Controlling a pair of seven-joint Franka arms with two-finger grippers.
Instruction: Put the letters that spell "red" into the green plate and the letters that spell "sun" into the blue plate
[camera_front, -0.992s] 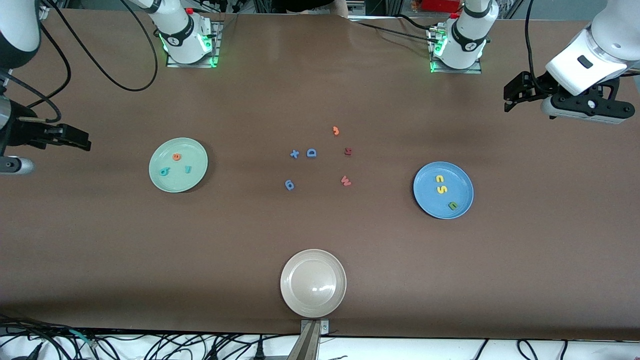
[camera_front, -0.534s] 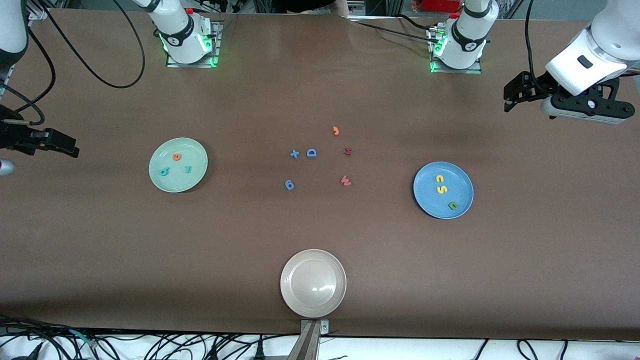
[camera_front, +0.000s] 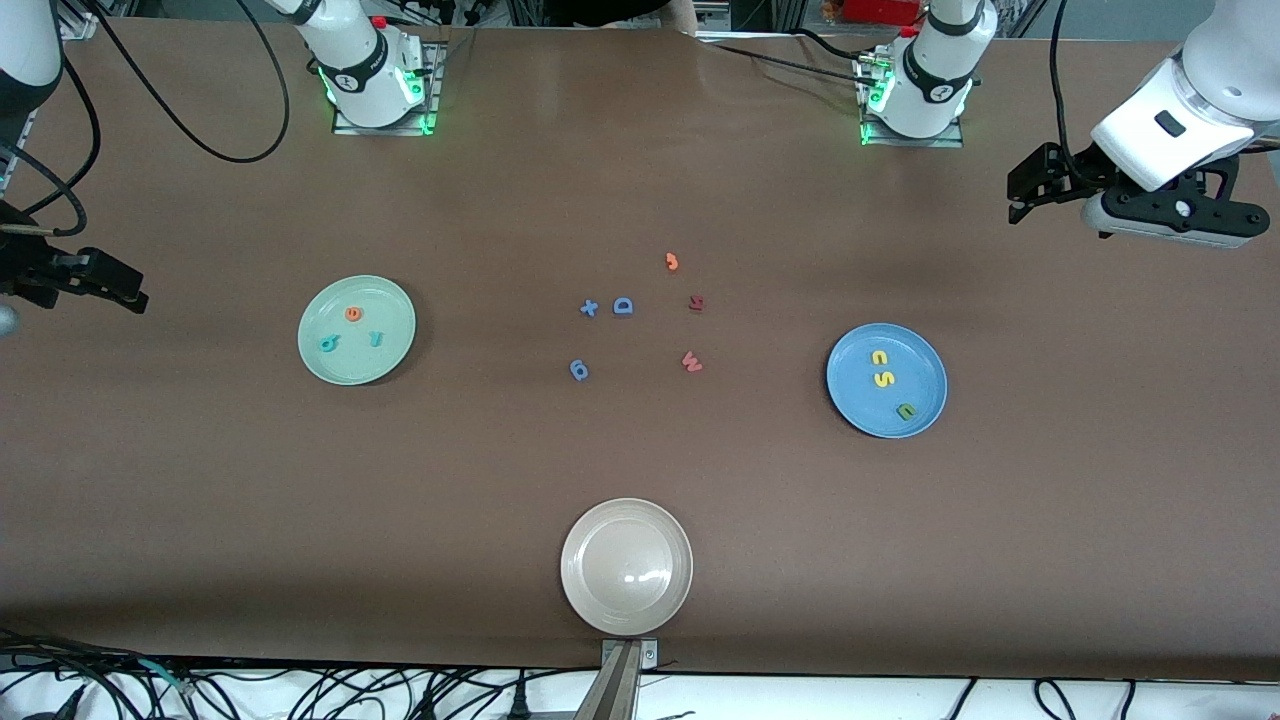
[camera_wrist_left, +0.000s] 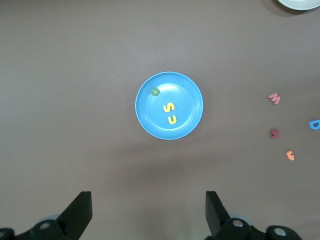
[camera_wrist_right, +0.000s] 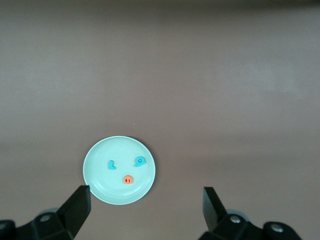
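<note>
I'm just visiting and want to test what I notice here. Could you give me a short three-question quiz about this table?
1. True or false: the round pale mint-green plate holds three small foam letters.
2. Which letter in the round medium-blue plate lies nearest the front camera? A) the yellow "u" B) the yellow "s" C) the olive-green "n"
3. Fill in: the beige-white plate holds ____ letters.

Key
1. True: an orange "e", a teal "r" and a teal "d".
2. C.
3. No. Both end effectors, left and right, hang open and hold nothing.
</note>
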